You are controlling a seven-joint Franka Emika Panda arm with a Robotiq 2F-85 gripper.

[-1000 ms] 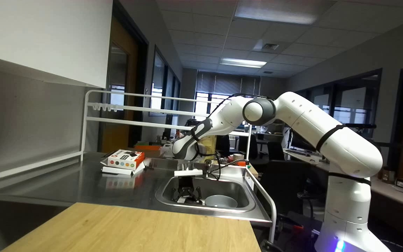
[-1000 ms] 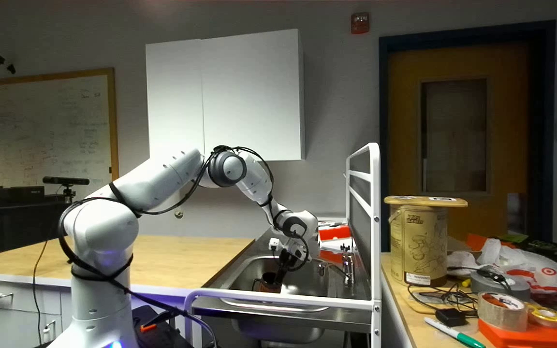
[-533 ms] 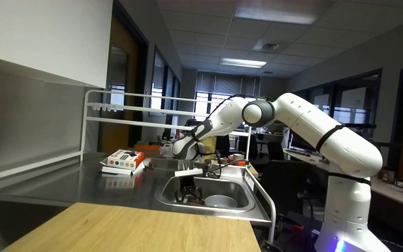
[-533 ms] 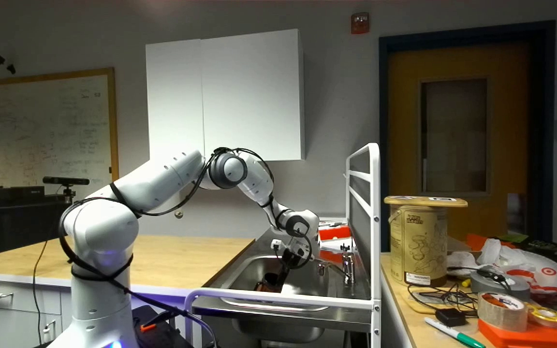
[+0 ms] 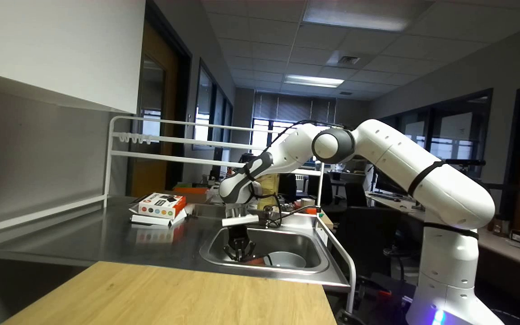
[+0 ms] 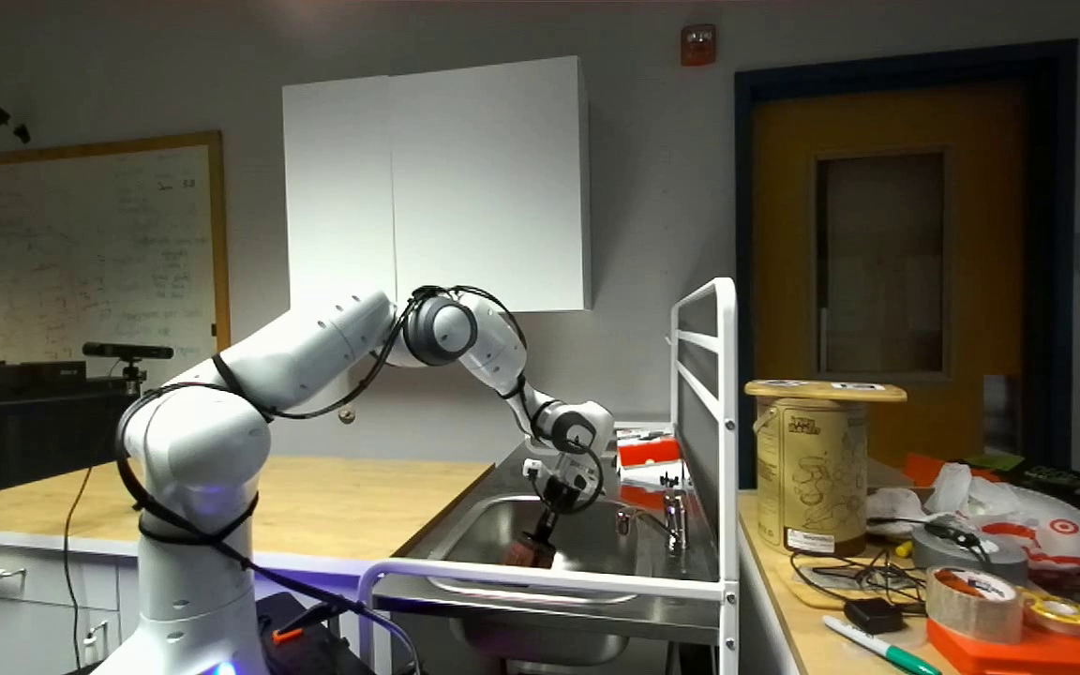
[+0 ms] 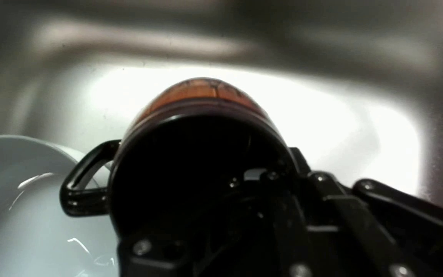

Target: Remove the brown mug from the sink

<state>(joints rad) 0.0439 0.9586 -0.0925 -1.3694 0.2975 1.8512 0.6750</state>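
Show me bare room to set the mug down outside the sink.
Bare: the steel counter between the box and the sink; the visible wooden tabletop beside that counter. Crowded: the sink itself, with gripper, brown mug and pale bowl close together.

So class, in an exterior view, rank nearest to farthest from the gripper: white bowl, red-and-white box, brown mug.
1. Brown mug: in the sink.
2. White bowl: same sink, picture right.
3. Red-and-white box: outside, picture left.

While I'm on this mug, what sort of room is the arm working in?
Probably a lab or office room fitted with a kitchen corner. The metal sink and white wall cabinet suggest a kitchen, while the written-on whiteboard points to a lab or office.
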